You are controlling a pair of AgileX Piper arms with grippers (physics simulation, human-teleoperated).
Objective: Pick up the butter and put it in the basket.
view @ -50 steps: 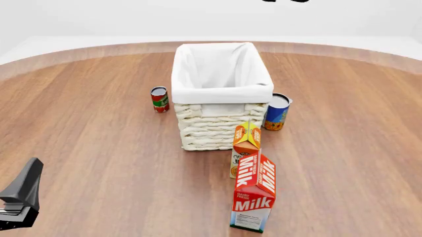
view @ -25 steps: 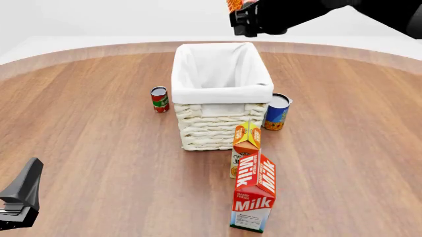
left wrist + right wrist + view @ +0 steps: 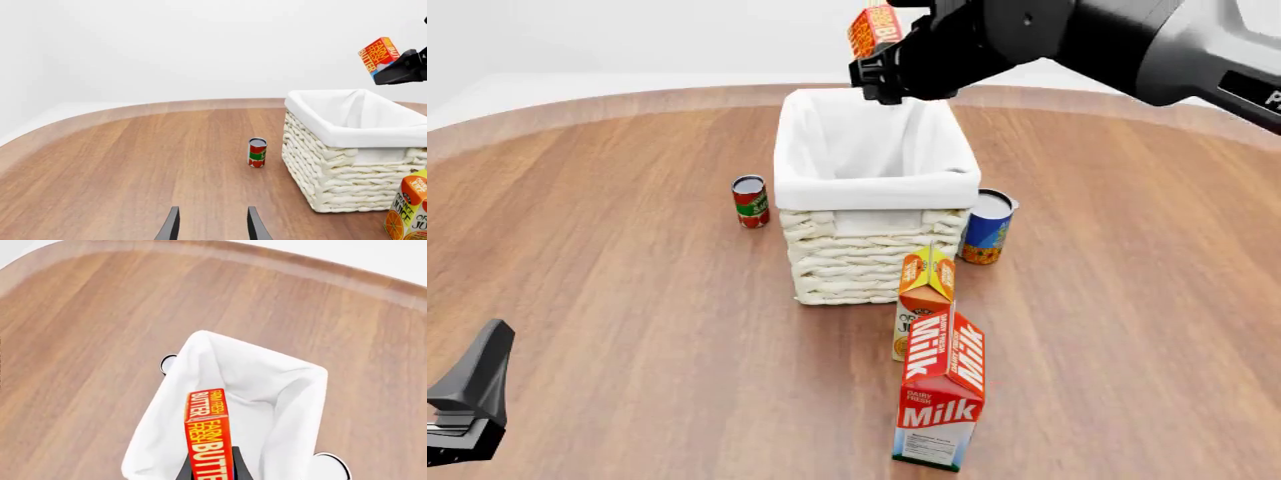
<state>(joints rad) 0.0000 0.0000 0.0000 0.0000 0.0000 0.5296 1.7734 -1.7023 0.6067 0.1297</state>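
You are gripping the butter (image 3: 874, 30) in the right tool (image 3: 881, 68), holding it above the basket (image 3: 874, 190), while your left tool (image 3: 210, 231) is hanging released over the tabletop (image 3: 601, 290).

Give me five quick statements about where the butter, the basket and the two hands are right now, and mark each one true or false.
1. The right hand holds the butter in the air above the basket. True.
2. The butter already lies on the basket's white lining. False: it is clamped in the hand, clear of the cloth.
3. The milk carton stands nearer the camera than the orange juice carton in the front view. True.
4. The left hand is closed on the small red can. False: its fingers are apart and the can stands on the table beside the basket.
5. The blue can sits inside the basket. False: it stands outside, at the basket's corner.
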